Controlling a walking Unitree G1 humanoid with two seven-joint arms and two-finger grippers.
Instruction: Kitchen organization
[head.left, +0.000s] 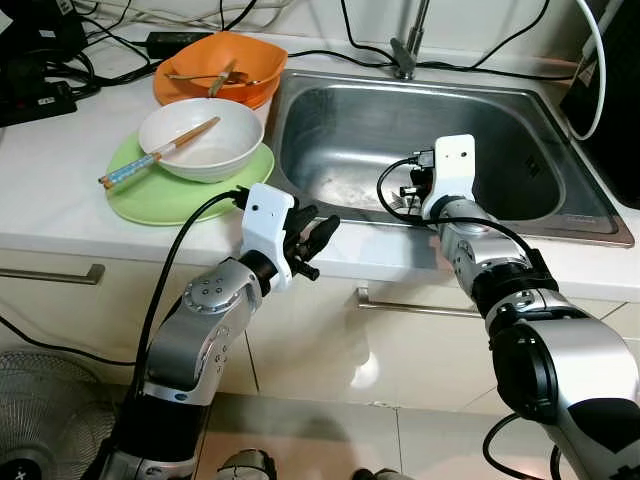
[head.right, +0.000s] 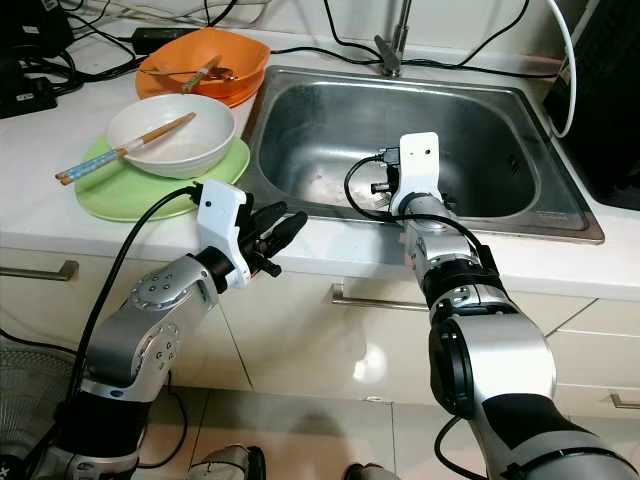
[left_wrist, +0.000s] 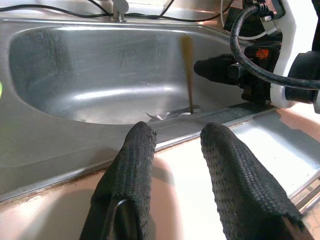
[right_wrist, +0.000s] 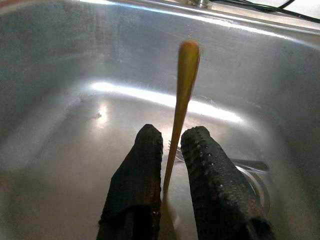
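My right gripper (right_wrist: 172, 136) reaches down into the steel sink (head.left: 330, 110), open near a slim yellow-brown utensil handle (right_wrist: 183, 85). The handle stands nearly upright, with its metal end down by the drain (right_wrist: 252, 172). In the left wrist view the same handle (left_wrist: 187, 70) rises from the sink floor. My left gripper (head.left: 318, 232) hovers open and empty over the counter's front edge (left_wrist: 210, 195), beside the sink's near left corner. A white bowl (head.left: 215, 150) holding chopsticks (head.left: 160, 155) sits on a green plate (head.left: 150, 198) left of the sink.
An orange bowl (head.left: 250, 62) with a spoon inside stands behind the white bowl. The faucet (head.left: 408, 50) rises at the sink's back rim, with black cables (head.left: 60, 70) along the wall. A fan (head.left: 40, 420) stands on the floor at lower left.
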